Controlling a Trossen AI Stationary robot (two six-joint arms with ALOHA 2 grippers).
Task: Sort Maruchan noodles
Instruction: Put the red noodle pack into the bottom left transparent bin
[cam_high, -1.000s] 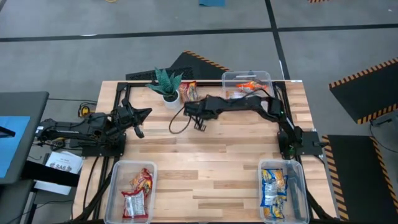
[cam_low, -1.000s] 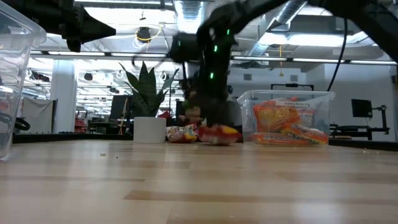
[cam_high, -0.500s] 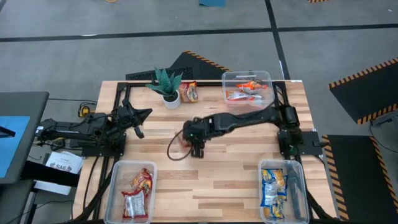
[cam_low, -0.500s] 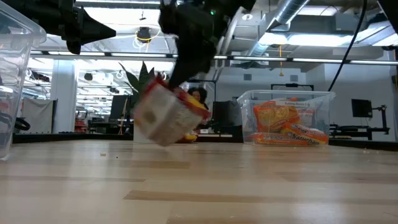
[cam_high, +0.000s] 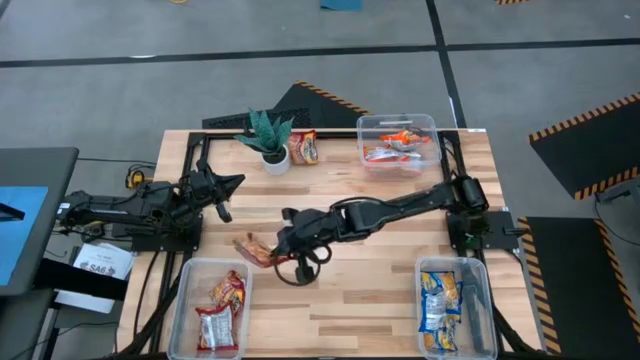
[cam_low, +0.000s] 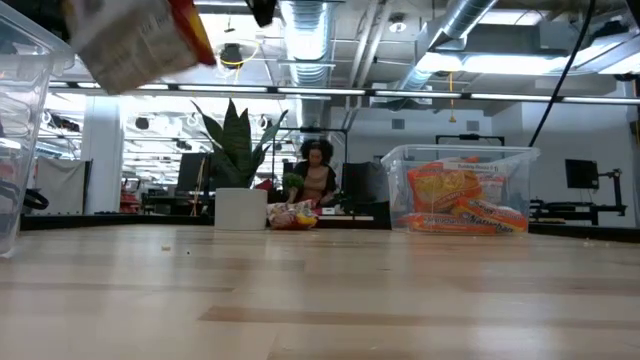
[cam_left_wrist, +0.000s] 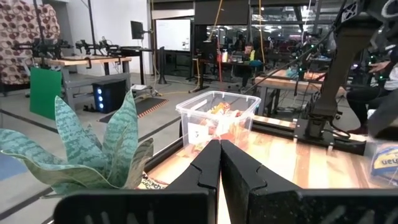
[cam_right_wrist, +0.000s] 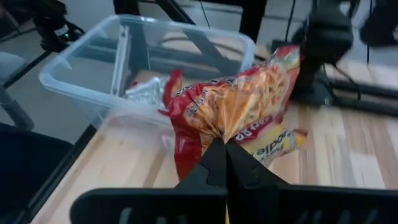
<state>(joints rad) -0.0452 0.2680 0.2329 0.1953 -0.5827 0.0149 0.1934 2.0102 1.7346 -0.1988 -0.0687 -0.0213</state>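
Observation:
My right gripper (cam_high: 272, 248) reaches across the table's middle toward the near-left bin (cam_high: 188, 300) and is shut on a red-and-white noodle packet (cam_high: 252, 250). The low view shows that packet (cam_low: 140, 35) high above the table; it fills the middle of the right wrist view (cam_right_wrist: 236, 115). Another packet (cam_high: 304, 147) lies flat by the potted plant (cam_high: 267, 135). Red packets (cam_high: 222, 305) lie in the near-left bin, blue ones (cam_high: 440, 305) in the near-right bin, orange ones (cam_high: 395, 150) in the far bin. My left gripper (cam_high: 228, 186) waits shut at the left edge. My right gripper pinches the red-and-white packet between its two fingers at one crinkled edge (cam_right_wrist: 225, 135), where the wrapper gathers into folds. The fingers come at it from the table's right, slanting down. The packet is lifted clear of the table and sticks out beyond the fingertips toward the near-left bin.
The clear far bin (cam_high: 430, 125) stands at the far edge, the near-right bin (cam_high: 480, 300) at the near edge. A black cable loop (cam_high: 300, 268) hangs under the right arm. Bare wood lies between the two near bins. A person (cam_low: 316, 175) sits in the room behind.
My right gripper took the red-and-white packet from the spot by the plant, lifted it clear and carried it across the table toward the near-left bin. The packet swung from low over the table to high in the low view. One packet stayed by the plant.

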